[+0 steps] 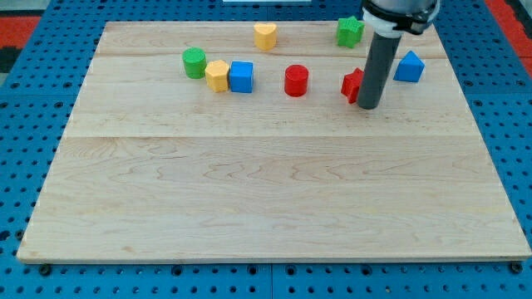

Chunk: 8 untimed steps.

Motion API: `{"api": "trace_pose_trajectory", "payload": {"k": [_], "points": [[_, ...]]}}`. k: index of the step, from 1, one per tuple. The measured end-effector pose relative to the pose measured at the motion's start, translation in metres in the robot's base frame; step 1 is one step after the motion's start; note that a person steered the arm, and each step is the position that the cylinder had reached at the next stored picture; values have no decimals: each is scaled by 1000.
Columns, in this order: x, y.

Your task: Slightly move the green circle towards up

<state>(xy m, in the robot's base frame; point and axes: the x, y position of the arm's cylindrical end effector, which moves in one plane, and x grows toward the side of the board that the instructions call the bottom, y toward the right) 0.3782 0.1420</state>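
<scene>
The green circle [194, 62] stands near the view's top left of the wooden board [266, 183]. A yellow block [217, 75] touches its lower right, and a blue cube [241, 76] sits against that. My tip [371, 106] rests on the board far to the view's right of the green circle, just in front of a red block [352, 85] that the rod partly hides.
A red cylinder [296, 80] stands mid-board between the blue cube and my tip. A yellow heart-like block [265, 36] and a green star-like block [350, 31] lie near the top edge. A blue block [408, 66] lies right of the rod.
</scene>
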Motion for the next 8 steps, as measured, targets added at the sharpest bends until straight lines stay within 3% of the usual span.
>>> {"api": "trace_pose_trajectory", "payload": {"k": [2, 3, 4, 6, 8], "points": [[18, -30], [13, -77], [-14, -80], [1, -108], [-24, -256]]}}
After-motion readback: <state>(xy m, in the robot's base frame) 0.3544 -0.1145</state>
